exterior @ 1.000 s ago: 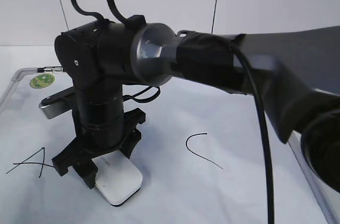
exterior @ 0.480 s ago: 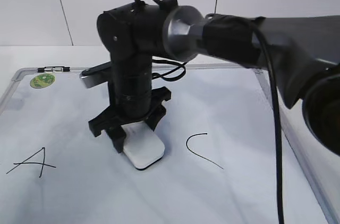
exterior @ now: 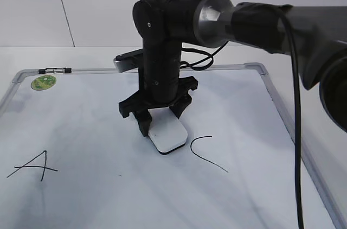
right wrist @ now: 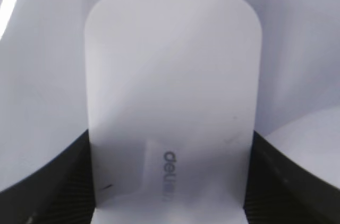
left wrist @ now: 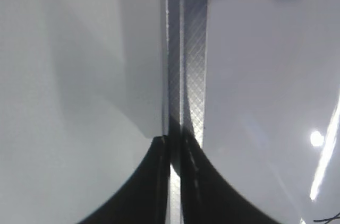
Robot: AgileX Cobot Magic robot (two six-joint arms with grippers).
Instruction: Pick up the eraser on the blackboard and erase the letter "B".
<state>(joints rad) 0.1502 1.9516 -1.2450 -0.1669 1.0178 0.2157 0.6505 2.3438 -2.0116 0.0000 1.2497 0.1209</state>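
right gripper comes straight down onto the board, fingers clamped on the long sides of the eraser. the wrist view shows the dark pads hard against both edges of the white block, grey lettering facing up. that grip fits wiping: glossy back to the wrist, felt side down to the surface.

eraser sits on or just at the board; the dark underside shows as a thin line along its near edge and contact looks likely, though i cannot tell how firmly it presses. it lies between the "a" at the left and the "c" at the right, just beside the top of the "c" and apart from it.

no "b" is visible anywhere on the open board between those two letters. my reading: the letter is either wiped away or hidden under the eraser and wrist. faint grey smudging across the middle of the board hints at the former, not certain.

left arm is out of the exterior view. its wrist camera shows only the board's frame close up and two dark pads at the bottom, nearly touching with only a thin slit between, holding nothing.

green sticker sits in the far left corner, well clear.

risk to watch: drifting right would clip the "c".
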